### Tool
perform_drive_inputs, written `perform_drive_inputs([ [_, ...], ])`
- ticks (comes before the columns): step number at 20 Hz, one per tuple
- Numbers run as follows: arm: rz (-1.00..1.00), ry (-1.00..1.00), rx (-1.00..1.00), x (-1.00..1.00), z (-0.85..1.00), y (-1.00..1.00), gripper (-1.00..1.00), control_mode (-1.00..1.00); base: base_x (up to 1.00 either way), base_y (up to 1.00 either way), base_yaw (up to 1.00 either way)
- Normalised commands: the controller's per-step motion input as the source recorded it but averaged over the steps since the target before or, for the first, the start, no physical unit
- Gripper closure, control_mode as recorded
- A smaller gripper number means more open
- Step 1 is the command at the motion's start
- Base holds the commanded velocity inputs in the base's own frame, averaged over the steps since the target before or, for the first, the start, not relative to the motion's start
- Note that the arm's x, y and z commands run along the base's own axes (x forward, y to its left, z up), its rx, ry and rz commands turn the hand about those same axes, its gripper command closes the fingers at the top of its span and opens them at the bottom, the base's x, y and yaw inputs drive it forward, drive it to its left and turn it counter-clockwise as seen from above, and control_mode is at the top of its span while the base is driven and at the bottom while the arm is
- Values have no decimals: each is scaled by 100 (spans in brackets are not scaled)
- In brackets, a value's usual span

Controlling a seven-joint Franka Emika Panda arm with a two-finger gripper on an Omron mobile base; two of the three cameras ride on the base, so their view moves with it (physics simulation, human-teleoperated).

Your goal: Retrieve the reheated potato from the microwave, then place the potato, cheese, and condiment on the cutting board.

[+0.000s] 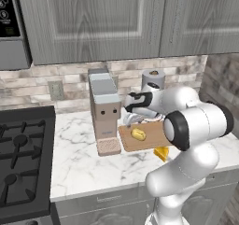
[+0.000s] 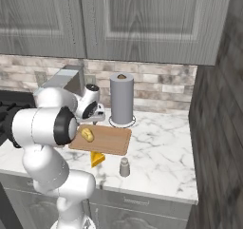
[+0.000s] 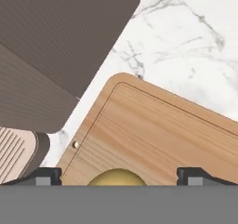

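Note:
The pale-yellow potato (image 1: 138,134) (image 2: 87,135) (image 3: 117,177) lies on the left part of the tan cutting board (image 1: 151,137) (image 2: 111,140) (image 3: 158,135). My gripper (image 1: 129,120) (image 2: 97,114) (image 3: 118,176) hovers just above the potato, open. In the hand view its dark fingertips (image 3: 44,176) stand wide apart on either side of the potato, clear of it. The orange-yellow cheese (image 1: 162,152) (image 2: 98,159) lies on the counter just in front of the board. A small grey condiment shaker (image 2: 124,166) stands to the right of the cheese. The microwave (image 1: 10,28) shows its keypad corner at the upper left.
A boxy tan coffee machine (image 1: 103,107) (image 3: 56,51) with a perforated tray (image 1: 109,146) stands close to the board's left side. A paper towel roll (image 1: 153,79) (image 2: 122,100) stands behind the board. The stove (image 1: 21,154) lies at the left and a dark side wall (image 2: 216,128) at the right.

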Motion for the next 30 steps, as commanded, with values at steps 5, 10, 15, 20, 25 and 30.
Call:
perform_drive_inputs([
  [5, -19, 0, 0, -28, 26, -13, -100, -100, 0, 0, 0],
  [10, -31, 0, 0, -42, 16, -20, -100, -100, 0, 0, 0],
  [15, -30, 0, 0, -48, 17, -26, -100, -100, 0, 0, 0],
  [20, -23, 0, 0, -53, 19, -29, -100, -100, 0, 0, 0],
  [25, -16, 0, 0, -60, 7, -25, -100, -100, 0, 0, 0],
  [30, -4, 2, 0, -53, 1, -13, -100, -100, 0, 0, 0],
])
